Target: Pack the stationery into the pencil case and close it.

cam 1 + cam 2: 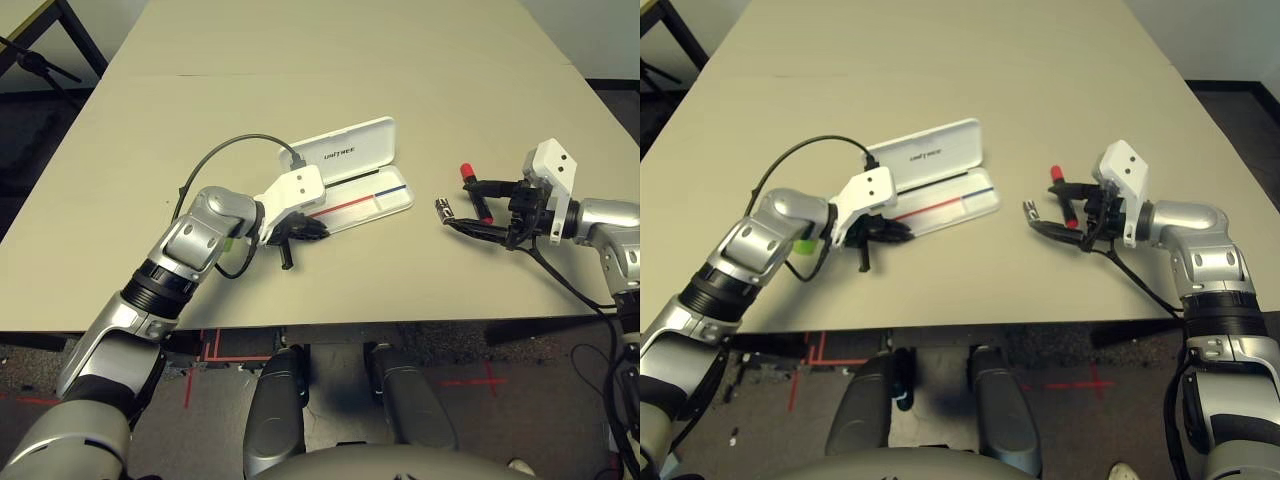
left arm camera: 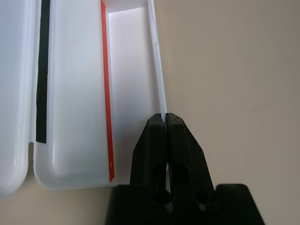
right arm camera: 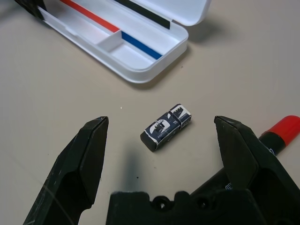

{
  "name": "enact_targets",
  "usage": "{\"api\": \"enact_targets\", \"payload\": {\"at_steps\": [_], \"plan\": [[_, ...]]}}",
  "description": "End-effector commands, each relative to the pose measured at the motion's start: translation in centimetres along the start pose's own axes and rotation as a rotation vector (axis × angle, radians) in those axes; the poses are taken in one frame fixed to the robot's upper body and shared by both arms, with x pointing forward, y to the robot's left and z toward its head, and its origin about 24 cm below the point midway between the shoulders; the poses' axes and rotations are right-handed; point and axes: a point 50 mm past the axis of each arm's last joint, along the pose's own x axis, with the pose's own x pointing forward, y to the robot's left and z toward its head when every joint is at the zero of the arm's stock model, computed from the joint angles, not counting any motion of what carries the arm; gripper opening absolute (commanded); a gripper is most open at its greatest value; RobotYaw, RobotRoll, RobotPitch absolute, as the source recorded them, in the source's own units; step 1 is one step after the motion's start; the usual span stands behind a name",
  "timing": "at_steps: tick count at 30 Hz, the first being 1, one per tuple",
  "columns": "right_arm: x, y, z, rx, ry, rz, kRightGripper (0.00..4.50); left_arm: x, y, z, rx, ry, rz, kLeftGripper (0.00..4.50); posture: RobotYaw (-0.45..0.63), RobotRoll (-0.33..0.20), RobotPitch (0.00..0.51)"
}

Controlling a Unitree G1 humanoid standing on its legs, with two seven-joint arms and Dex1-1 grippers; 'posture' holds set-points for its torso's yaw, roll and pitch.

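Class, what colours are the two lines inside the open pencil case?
Red and blue lines, end to end, inside the pencil case; clearest in the right wrist view.

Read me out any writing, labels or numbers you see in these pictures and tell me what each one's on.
"UNITREE": dark letters on the raised lid of the open pencil case.
White markings on the small dark wrapped block lying between the open right gripper fingers: too blurred to read.
Red marker: no readable print.
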Motion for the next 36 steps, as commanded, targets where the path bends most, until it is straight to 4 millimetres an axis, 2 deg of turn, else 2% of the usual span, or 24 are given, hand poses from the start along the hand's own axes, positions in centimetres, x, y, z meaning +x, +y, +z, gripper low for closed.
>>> {"api": "enact_targets", "payload": {"at_steps": [1, 4, 6, 12, 20, 30, 34, 36], "plan": [[-0.1, 0.2, -0.5, 0.005, 0.016, 0.005, 4.50, -0.6, -0.8, 0.4, 0.081, -0.002, -0.044, 0.02, -0.11, 0.000, 0.197], [0.0, 0.1, -0.6, 0.006, 0.017, 0.006, 4.50, -1.2, -3.1, 0.4, 0.128, -0.004, -0.083, 0.02, -0.11, 0.000, 0.198], [0.0, 0.1, -0.7, 0.005, 0.018, 0.007, 4.50, -1.8, -3.6, 0.0, 0.150, -0.001, -0.088, 0.02, -0.10, 0.000, 0.197], [0.2, 0.0, -0.7, 0.001, 0.018, 0.009, 4.50, -2.2, -3.7, -1.1, 0.159, 0.015, -0.100, 0.02, -0.10, 0.000, 0.190], [0.5, -0.1, -0.6, -0.007, 0.015, 0.016, 4.50, -1.8, -3.0, -1.2, 0.173, 0.010, -0.085, 0.02, -0.09, 0.000, 0.186], [0.7, -0.2, -0.5, -0.011, 0.013, 0.024, 4.50, -1.7, -3.5, -1.9, 0.176, 0.018, -0.111, 0.02, -0.08, 0.000, 0.189], [0.8, -0.2, -0.4, -0.011, 0.014, 0.028, 4.50, -1.9, -3.5, -1.9, 0.188, 0.012, -0.109, 1.06, -0.08, 0.000, 0.190], [0.8, -0.3, -0.4, -0.011, 0.014, 0.031, 4.50, -2.1, -3.5, -1.8, 0.192, 0.009, -0.101, 1.89, -0.07, 0.000, 0.189]]}}
